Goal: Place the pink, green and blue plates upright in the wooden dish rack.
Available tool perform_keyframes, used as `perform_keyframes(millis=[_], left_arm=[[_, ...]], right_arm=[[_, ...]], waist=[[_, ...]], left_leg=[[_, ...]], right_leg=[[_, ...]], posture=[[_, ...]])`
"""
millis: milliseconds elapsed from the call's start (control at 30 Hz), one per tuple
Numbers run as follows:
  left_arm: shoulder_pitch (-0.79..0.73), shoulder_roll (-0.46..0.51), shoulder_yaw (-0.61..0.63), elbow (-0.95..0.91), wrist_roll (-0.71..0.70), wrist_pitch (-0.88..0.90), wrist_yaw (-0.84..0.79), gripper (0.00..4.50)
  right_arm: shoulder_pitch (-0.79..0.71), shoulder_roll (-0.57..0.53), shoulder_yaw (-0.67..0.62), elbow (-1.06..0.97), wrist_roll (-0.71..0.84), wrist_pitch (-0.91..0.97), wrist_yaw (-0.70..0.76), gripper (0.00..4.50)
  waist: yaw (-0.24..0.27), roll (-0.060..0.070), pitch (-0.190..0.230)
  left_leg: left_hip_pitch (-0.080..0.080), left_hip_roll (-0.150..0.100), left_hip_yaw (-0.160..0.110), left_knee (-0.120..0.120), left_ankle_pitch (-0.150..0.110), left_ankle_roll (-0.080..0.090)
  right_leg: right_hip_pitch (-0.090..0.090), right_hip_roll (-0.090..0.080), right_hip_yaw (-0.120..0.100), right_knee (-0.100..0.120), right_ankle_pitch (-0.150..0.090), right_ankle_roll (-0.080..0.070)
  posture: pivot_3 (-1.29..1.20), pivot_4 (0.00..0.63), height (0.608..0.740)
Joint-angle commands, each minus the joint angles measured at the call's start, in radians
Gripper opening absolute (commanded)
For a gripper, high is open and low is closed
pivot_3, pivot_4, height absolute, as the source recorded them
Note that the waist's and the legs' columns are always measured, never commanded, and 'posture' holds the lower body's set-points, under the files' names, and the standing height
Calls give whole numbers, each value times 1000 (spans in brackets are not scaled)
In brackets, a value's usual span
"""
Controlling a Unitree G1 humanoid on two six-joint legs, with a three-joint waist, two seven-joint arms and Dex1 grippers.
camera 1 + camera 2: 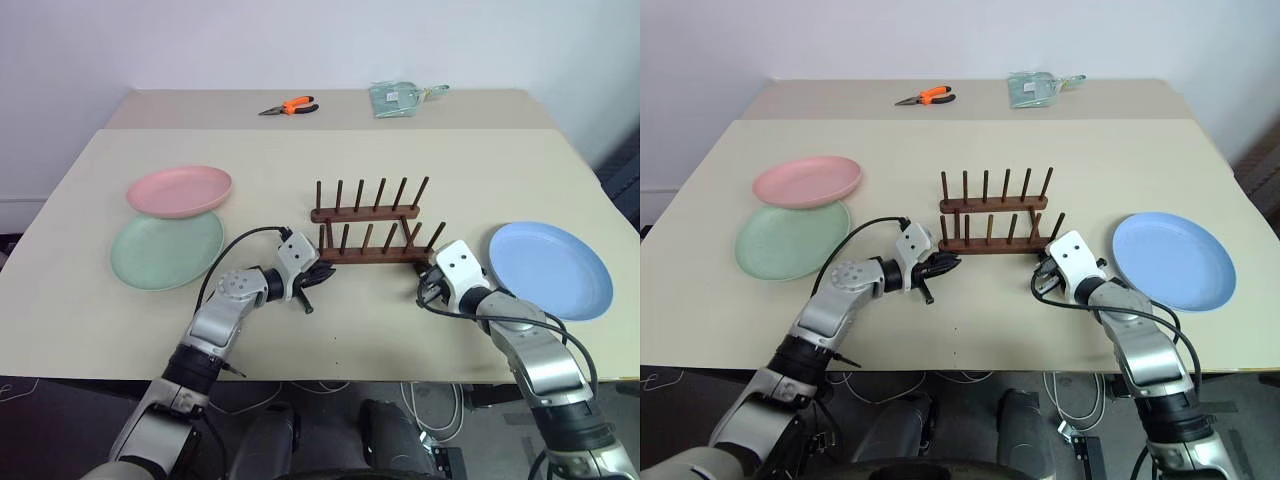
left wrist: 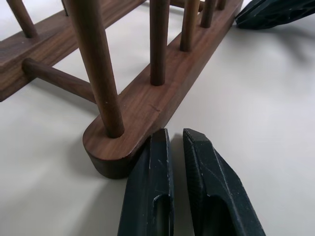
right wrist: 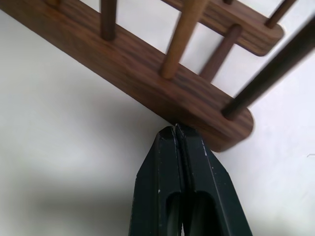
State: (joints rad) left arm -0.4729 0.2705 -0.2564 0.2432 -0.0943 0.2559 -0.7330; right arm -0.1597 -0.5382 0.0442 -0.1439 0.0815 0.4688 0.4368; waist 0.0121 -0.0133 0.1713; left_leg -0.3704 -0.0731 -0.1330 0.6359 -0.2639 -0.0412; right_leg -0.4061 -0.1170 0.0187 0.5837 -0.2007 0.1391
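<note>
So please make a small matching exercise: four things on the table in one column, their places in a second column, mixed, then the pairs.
1. pink plate
2. blue plate
3. orange pliers
4. wooden dish rack

a. far edge of the table
b. resting partly on the green plate
c. middle, between both grippers
d. robot's right side

Pairs: 1-b, 2-d, 3-a, 4-c
</note>
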Motion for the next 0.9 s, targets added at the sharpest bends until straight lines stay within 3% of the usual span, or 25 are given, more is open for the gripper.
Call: perform_keyframes(millis=[33,100,200,300,400,533,633,700,800,900], left_arm=[[-18,8,23,67,21,-20,22,482],[-14,20,33,60,16,-27,22,482],[22,70,81,-26,-15,16,14,440],[75,131,139,-206,-93,93,-25,1311],[74,168,288,-356,-211,187,13,2721],[-30,178,494,-373,-276,278,196,2721],[-135,147,657,-331,-288,365,443,3472],[-190,117,761,-297,-281,428,628,4457],[-252,41,945,-293,-345,518,866,4490],[-260,-8,1025,-337,-406,581,968,4490]], right_arm=[[-20,6,-5,34,-13,-20,5,0],[-19,1,-13,20,5,-20,25,0],[14,-23,-41,-66,69,-17,99,1238],[43,-43,-53,-165,105,-16,145,2747],[55,-59,-58,-244,135,4,174,4178],[32,-55,-43,-253,153,13,199,4178],[4,-50,-18,-233,169,24,232,4500],[-11,-48,-4,-223,162,15,243,4500],[-37,-41,10,-198,134,-4,226,4500],[-48,-40,17,-182,128,-15,233,4500]], waist=[[-1,0,0],[-1,0,0],[-7,0,0],[-27,1,1],[-26,1,2],[-19,-1,2],[-22,-1,2],[-23,-1,2],[-25,-1,2],[-23,-4,3]], left_leg=[[0,0,0,0,0,0],[0,0,0,0,0,0],[0,0,0,0,0,0],[0,1,0,-4,0,0],[-2,1,-1,-4,0,0],[-2,1,-2,-2,0,-1],[-2,0,-2,-3,0,-1],[-1,0,-2,-4,0,-1],[-1,0,-2,-4,0,-1],[-1,0,-3,-3,1,-2]], right_leg=[[0,0,0,0,0,0],[0,0,0,0,0,0],[0,0,0,1,0,0],[-3,1,0,1,0,0],[-5,1,0,2,0,0],[-3,1,-1,2,0,1],[-3,0,-1,1,0,2],[-3,0,-1,1,0,2],[-3,1,-1,1,0,2],[-4,1,-1,1,1,1]], posture=[[0,150,740],[0,150,740],[0,150,740],[0,150,740],[0,150,740],[0,150,740],[0,150,740],[0,150,740],[0,150,740],[0,150,740]])
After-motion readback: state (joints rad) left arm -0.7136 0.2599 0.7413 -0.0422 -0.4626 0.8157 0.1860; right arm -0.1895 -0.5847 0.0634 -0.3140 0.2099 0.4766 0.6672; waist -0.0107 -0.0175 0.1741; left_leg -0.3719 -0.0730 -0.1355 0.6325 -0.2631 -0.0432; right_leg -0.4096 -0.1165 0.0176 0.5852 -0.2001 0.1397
